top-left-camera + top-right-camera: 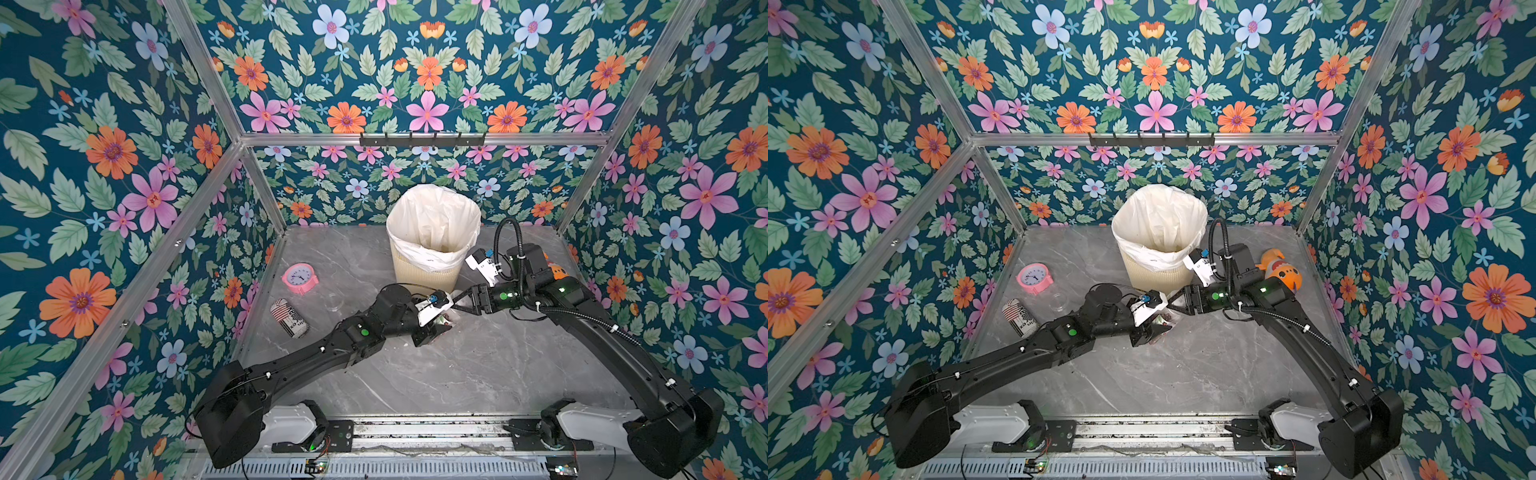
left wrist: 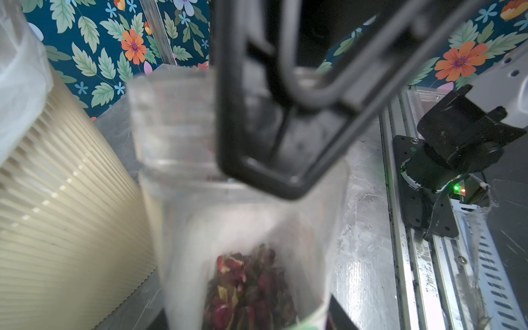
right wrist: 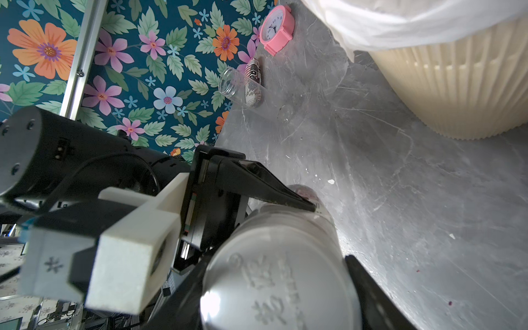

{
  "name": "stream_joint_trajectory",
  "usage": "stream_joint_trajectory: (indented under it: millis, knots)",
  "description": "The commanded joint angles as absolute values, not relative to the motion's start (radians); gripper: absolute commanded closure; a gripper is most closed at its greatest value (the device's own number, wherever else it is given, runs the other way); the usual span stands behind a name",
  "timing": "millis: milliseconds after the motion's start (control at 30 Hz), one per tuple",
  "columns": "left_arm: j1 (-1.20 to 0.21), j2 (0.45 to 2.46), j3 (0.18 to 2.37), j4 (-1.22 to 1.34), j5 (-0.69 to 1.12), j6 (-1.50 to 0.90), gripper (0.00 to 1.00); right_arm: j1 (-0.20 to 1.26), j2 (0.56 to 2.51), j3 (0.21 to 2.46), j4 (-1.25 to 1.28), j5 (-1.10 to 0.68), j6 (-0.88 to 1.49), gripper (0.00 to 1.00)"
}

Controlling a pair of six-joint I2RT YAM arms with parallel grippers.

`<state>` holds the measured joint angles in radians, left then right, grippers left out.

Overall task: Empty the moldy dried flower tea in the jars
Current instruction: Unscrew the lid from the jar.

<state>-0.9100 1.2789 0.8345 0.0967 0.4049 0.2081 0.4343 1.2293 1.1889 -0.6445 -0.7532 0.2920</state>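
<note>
- The ribbed cream bin [image 1: 419, 278], lined with thin white film, stands just beyond both arms. I'd tip into it only once the top is off.
- The clear plastic jar [image 2: 183, 234], a smooth cylinder, is clamped in the left gripper [image 1: 441, 328] near centre, in front of the bin.
- Its clear lid [image 3: 280, 280], an embossed disc, sits between the jaws of the right gripper [image 1: 456, 305], which look closed on it. I'd twist gently, jar level.
- The dried flower tea [image 2: 248, 285], crumbly reddish buds, lies at the jar's bottom.
</note>
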Motion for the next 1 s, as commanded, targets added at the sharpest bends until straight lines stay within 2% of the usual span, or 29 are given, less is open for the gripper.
stream_joint_trajectory:
  millis: [0, 67, 233, 433, 567, 733, 833, 900, 967]
  knots:
    - [-0.91, 1.279, 0.842, 0.132, 0.435, 0.221, 0.46, 0.436, 1.227, 1.194, -0.625, -0.769, 0.316, 0.44]
    - [-0.91, 1.282, 0.842, 0.132, 0.438, 0.217, 0.41, 0.435, 1.224, 1.195, -0.62, -0.765, 0.327, 0.46]
    - [-0.91, 1.286, 0.838, 0.123, 0.466, 0.206, 0.2, 0.435, 1.216, 1.196, -0.603, -0.768, 0.345, 0.48]
    - [-0.91, 1.299, 0.828, 0.123, 0.462, 0.21, 0.13, 0.435, 1.213, 1.203, -0.599, -0.784, 0.351, 0.49]
    - [-0.908, 1.311, 0.819, 0.143, 0.454, 0.212, 0.17, 0.436, 1.214, 1.19, -0.58, -0.802, 0.365, 0.49]
    - [-0.894, 1.298, 0.807, 0.174, 0.437, 0.196, 0.32, 0.438, 1.208, 1.18, -0.575, -0.805, 0.364, 0.49]
    - [-0.887, 1.293, 0.804, 0.178, 0.441, 0.193, 0.37, 0.439, 1.208, 1.178, -0.57, -0.812, 0.369, 0.49]
    - [-0.885, 1.292, 0.802, 0.176, 0.442, 0.195, 0.4, 0.438, 1.206, 1.18, -0.572, -0.815, 0.37, 0.46]
    - [-0.885, 1.29, 0.801, 0.175, 0.449, 0.199, 0.42, 0.437, 1.204, 1.181, -0.58, -0.81, 0.369, 0.4]
